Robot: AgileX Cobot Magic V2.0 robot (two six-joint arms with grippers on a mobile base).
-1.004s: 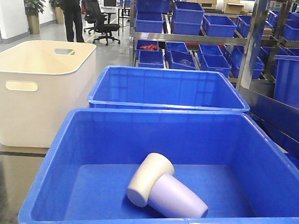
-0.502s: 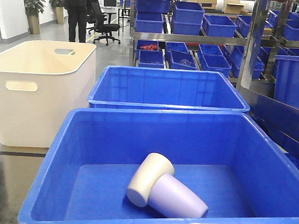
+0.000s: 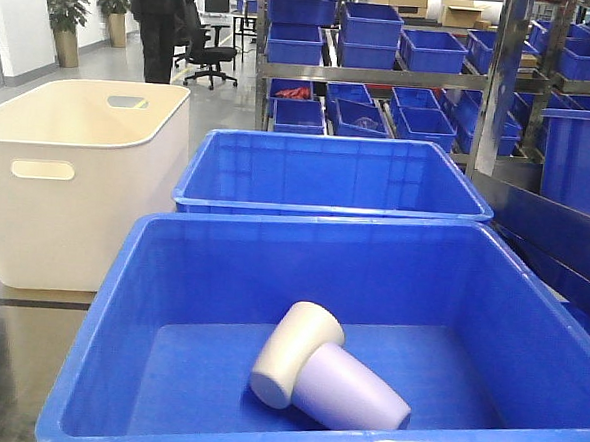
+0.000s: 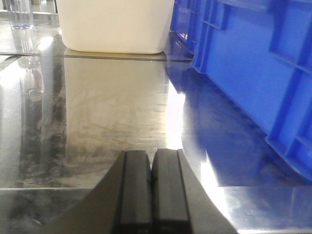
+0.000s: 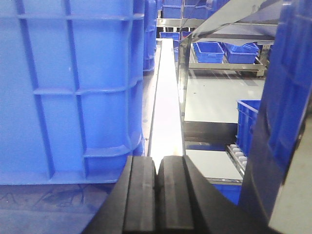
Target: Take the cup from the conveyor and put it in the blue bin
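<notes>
The blue bin [image 3: 121, 281] fills the foreground of the front view. On its floor lie two cups on their sides, touching: a cream cup [image 3: 292, 353] and a lilac cup [image 3: 353, 390]. Neither gripper shows in that view. In the left wrist view my left gripper [image 4: 151, 157] is shut with nothing in it, low over a shiny steel tabletop [image 4: 112, 107], with a blue bin wall [image 4: 253, 63] to its right. My right gripper [image 5: 157, 163] is likewise shut and empty, beside a ribbed blue bin wall [image 5: 73, 87]. The conveyor is out of view.
A second blue tub [image 3: 328, 178] stands behind the near one, and a cream-white tub [image 3: 66, 197] with handle cutouts stands at the left. Steel shelving [image 3: 504, 84] with small blue bins lines the back right. A person [image 3: 157, 22] stands far off by an office chair.
The person in the background has stepped a little to the right. The cups, the bins and the left gripper have not visibly moved, but the right gripper has come down.
</notes>
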